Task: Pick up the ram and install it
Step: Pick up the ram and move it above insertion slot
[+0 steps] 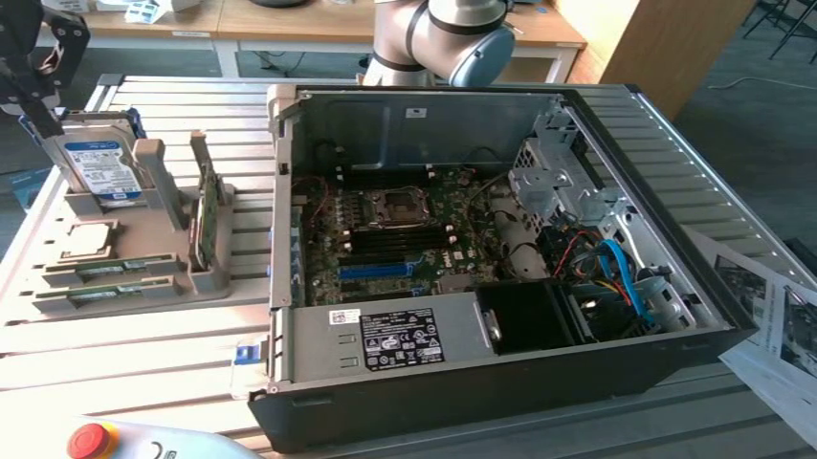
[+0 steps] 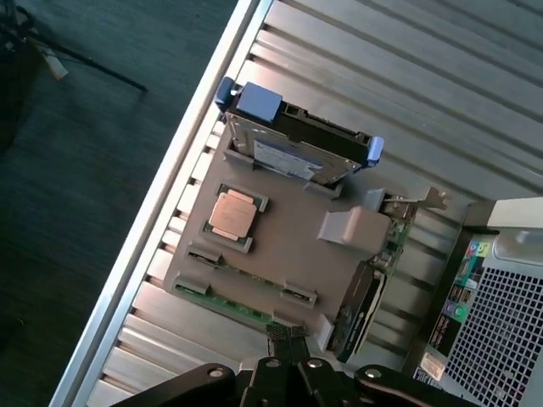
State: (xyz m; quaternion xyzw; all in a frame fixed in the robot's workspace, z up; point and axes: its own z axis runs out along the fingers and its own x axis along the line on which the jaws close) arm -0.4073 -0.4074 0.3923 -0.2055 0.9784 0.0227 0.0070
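Note:
Two ram sticks stand on their long edges in slots at the near edge of the tan parts holder (image 1: 153, 239). One ram stick (image 1: 113, 266) lies just behind the other (image 1: 96, 295). The wrist view looks down on the holder (image 2: 288, 242), with the ram (image 2: 250, 278) along one side. My gripper (image 1: 45, 115) hangs high over the holder's near side, at the exterior view's left. Its fingertips (image 2: 287, 332) are pressed together with nothing between them, well above the ram.
The holder also carries an upright hard drive (image 1: 99, 163), a CPU (image 1: 87, 239) and a green card (image 1: 202, 215) on edge. An open computer case (image 1: 511, 239) with its motherboard (image 1: 396, 239) fills the middle. A red stop button (image 1: 87, 439) sits at the front.

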